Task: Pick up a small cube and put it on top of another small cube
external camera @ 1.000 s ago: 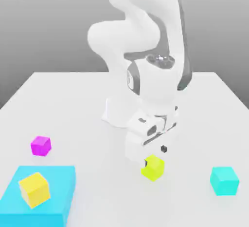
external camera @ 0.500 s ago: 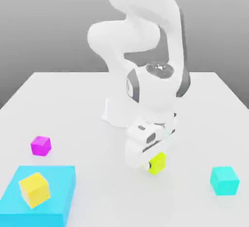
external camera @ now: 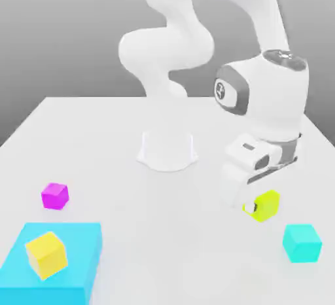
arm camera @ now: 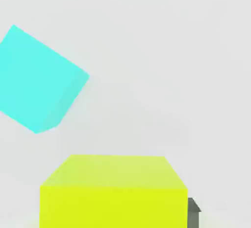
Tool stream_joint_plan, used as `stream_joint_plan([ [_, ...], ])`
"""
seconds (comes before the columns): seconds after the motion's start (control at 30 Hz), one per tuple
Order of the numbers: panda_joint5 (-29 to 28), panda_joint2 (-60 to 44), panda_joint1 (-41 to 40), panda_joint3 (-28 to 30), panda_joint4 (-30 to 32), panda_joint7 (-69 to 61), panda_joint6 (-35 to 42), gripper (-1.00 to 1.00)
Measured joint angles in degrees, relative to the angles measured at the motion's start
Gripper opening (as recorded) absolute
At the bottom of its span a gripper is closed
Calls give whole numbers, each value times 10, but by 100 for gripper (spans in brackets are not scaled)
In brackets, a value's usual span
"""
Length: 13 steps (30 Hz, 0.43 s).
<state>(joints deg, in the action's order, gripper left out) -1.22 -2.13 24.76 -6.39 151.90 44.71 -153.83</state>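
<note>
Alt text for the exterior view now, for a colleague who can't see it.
White robot arm's pincer grips a small matte lime-yellow cube above a pale table, short of a small turquoise cube at right. At left, a small magenta cube and a golden-yellow cube on a flat blue block.

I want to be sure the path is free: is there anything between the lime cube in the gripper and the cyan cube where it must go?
Nothing visible stands between the lime cube, held in the gripper, and the cyan cube; only bare table shows between them.
</note>
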Motion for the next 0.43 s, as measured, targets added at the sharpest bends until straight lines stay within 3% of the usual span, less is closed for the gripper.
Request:
stream_joint_plan([
  [0.13, 1, -16, 34, -15, -56, 91, 39, -100],
  [0.3, -24, -101, 46, -3, -73, 131, -29, -100],
  [0.33, -28, -115, 48, 0, -74, 135, -42, 100],
  [0.43, -28, -115, 48, 0, -74, 135, -42, 100],
])
